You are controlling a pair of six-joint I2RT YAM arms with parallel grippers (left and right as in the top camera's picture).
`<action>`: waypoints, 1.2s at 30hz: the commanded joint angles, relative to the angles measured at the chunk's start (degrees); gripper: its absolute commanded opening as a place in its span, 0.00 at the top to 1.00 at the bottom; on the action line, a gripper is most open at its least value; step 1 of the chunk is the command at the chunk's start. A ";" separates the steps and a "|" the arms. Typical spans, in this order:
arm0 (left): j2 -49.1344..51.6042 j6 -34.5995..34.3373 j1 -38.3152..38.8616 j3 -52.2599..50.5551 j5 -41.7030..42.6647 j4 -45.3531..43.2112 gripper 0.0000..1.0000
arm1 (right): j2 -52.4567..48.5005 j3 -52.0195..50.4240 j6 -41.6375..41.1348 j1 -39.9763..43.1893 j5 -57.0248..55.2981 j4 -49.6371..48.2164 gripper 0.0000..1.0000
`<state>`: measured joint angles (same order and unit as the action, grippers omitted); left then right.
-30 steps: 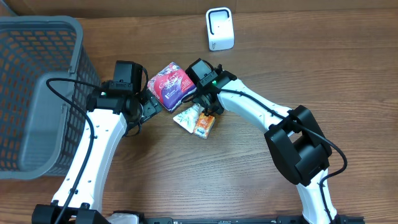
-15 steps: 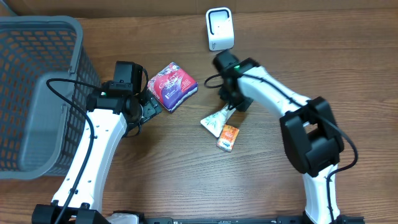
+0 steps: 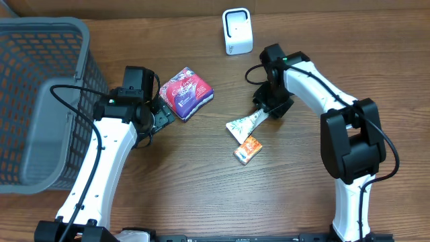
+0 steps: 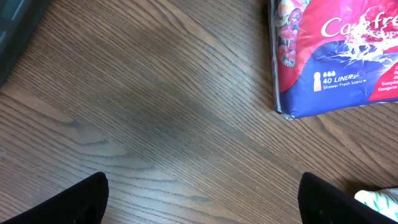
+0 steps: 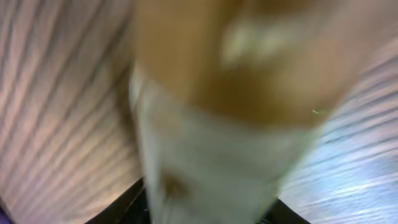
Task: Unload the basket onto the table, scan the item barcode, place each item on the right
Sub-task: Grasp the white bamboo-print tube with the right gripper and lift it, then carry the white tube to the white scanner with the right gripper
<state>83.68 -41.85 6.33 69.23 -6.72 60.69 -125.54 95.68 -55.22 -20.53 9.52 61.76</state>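
Note:
A white tube is at my right gripper (image 3: 267,109), right of the table's middle. In the right wrist view the tube (image 5: 211,143) is blurred and fills the gap between the dark fingers (image 5: 121,205) of my right gripper (image 5: 208,208), which is part open. The white barcode scanner (image 3: 237,30) stands at the table's far edge, beyond and a little left of that gripper. My left gripper (image 3: 163,115) stands open over bare wood (image 4: 205,205), with nothing between its fingertips (image 4: 74,199).
A red Carefree liner pack (image 3: 186,93) lies just right of the left gripper, and its corner (image 4: 336,56) shows in the left wrist view. A large grey mesh basket (image 3: 47,27) takes up the table's left side.
My right arm has swung to the right, moving the tube away from the red pack. The left arm has not moved.

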 commanded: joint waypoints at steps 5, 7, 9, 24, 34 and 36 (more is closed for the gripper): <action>0.24 -0.59 0.07 0.02 0.07 0.13 0.11 | -0.07 0.00 -2.05 -4.98 1.97 -1.42 0.65; 0.24 -0.57 0.07 0.02 0.61 0.15 0.11 | -0.07 0.00 -3.30 -5.46 0.15 -1.33 0.65; 0.24 -0.57 0.07 0.02 0.61 0.17 0.10 | -0.07 0.00 -3.28 -5.51 -0.94 -1.31 0.68; 0.24 -0.59 0.07 0.00 0.61 0.20 0.01 | -0.04 4.04 12.13 -3.91 -3.30 2.71 0.96; 0.24 -0.59 0.07 0.00 0.55 0.13 0.00 | -0.02 21.42 27.06 -1.88 -17.81 21.22 0.96; 0.24 -0.59 0.07 0.02 0.55 0.13 0.00 | -0.02 23.96 30.32 -1.88 -20.70 23.39 0.96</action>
<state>83.68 -41.87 6.33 69.23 -6.24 60.82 -126.30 115.20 -32.29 -22.35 -3.70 84.20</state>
